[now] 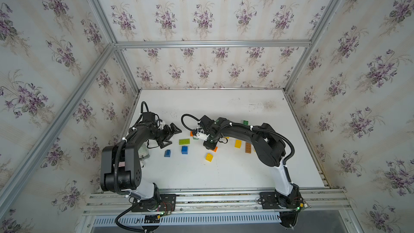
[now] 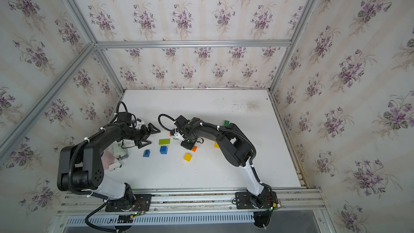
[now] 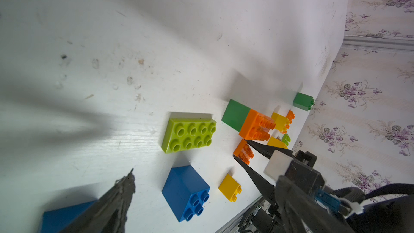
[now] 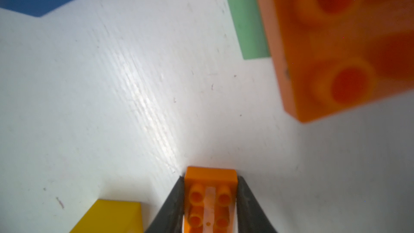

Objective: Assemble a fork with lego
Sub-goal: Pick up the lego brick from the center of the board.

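The right gripper [image 3: 240, 149] was clenched on a small orange lego brick [image 4: 210, 174], its 2 fingers pressed against opposite sides. The brick was low near the middle of the white table [image 1: 224, 171], just beside a joined green-and-orange stack [image 3: 246, 119] and near a yellow brick [image 1: 209, 157]. The left gripper [image 1: 171, 136] hung released, jaws spread wide and holding nothing, near a lime plate [image 1: 184, 141], a blue brick [image 1: 184, 149] and a blue sloped brick [image 1: 167, 153]. A second yellow brick [image 1: 238, 143], a brown brick [image 1: 248, 147] and a green brick [image 1: 245, 122] lay on the right arm's side.
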